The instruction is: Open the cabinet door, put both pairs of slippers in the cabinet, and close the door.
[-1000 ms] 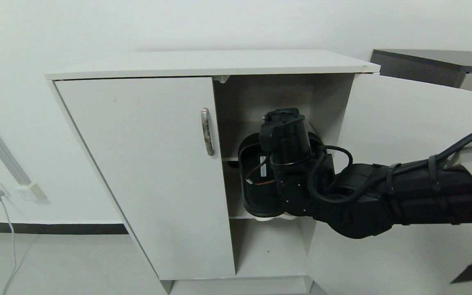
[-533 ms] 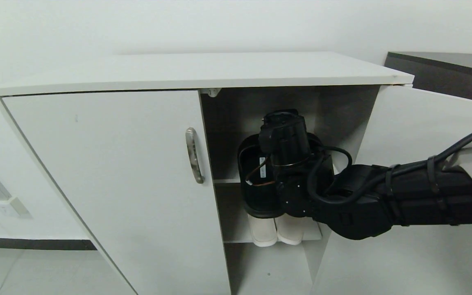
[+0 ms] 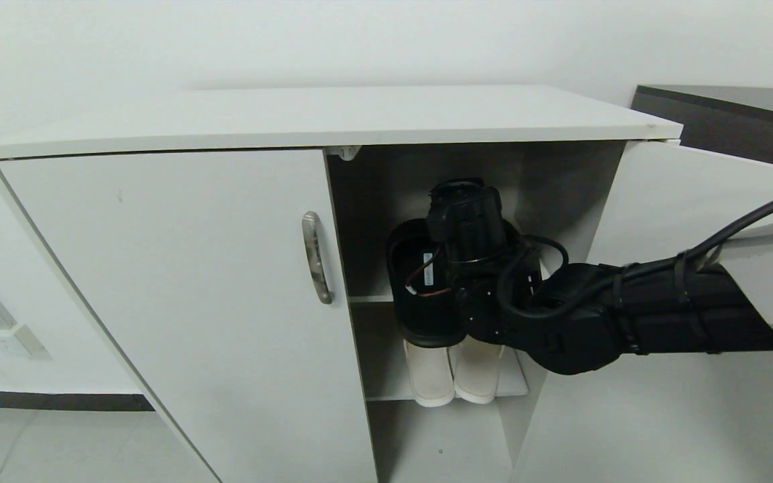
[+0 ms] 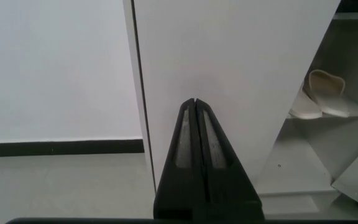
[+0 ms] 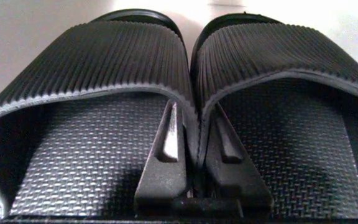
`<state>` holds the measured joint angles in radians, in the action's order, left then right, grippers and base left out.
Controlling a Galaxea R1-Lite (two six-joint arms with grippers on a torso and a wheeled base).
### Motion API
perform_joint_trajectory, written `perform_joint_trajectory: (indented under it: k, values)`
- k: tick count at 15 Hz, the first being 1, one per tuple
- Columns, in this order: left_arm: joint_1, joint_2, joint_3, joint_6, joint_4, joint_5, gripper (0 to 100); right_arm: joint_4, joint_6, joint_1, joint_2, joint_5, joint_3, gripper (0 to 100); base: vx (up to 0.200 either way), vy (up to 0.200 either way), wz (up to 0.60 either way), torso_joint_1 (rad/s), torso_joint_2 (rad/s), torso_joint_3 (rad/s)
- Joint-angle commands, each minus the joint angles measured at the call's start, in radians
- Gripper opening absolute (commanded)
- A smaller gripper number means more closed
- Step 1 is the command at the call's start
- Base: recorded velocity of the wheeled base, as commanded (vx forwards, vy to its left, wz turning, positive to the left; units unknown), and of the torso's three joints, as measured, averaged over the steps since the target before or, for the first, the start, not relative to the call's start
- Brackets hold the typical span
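A white pair of slippers point(image 3: 430, 372) lies side by side on the cabinet point(image 3: 292, 117)'s middle shelf point(image 3: 512, 386). They reach its front edge.

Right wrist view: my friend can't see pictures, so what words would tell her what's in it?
A pair of black rubber slippers with ribbed straps is seen close up, side by side. The right gripper is shut on the two inner edges where the slippers meet, one finger inside each slipper.

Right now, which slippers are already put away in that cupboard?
Look at the white cabinet with its right door swung open. On the lower shelf sits the white pair, side by side. Unlike the black pair held higher up, nothing grips them.
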<state>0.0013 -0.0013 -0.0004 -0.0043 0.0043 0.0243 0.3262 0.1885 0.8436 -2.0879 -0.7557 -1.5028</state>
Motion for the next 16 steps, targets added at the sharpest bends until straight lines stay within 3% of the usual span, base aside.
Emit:
perform_joint_trajectory:
  k: [1, 4, 11, 16]
  values:
    - [0.000, 0.001, 0.000, 0.000, 0.000, 0.000, 0, -0.001, 0.000, -0.012, -0.031, 0.010, -0.024, 0, 0.000, 0.000, 0.00, 0.000, 0.00, 0.000]
    - [0.000, 0.001, 0.000, 0.000, 0.000, 0.000, 0, -0.010, -0.009, -0.035, -0.087, 0.019, -0.113, 0, 0.000, 0.000, 0.00, 0.000, 0.00, 0.000]
    - [0.000, 0.001, 0.000, -0.002, 0.000, 0.002, 0, -0.170, -0.012, -0.081, -0.178, 0.041, -0.375, 0, 0.000, 0.000, 0.00, 0.000, 0.00, 0.000]
    - [0.000, 0.001, 0.000, -0.008, 0.000, 0.006, 0, -0.174, -0.017, -0.094, -0.192, 0.041, -0.401, 0, 0.000, 0.000, 0.00, 0.000, 0.00, 0.000]
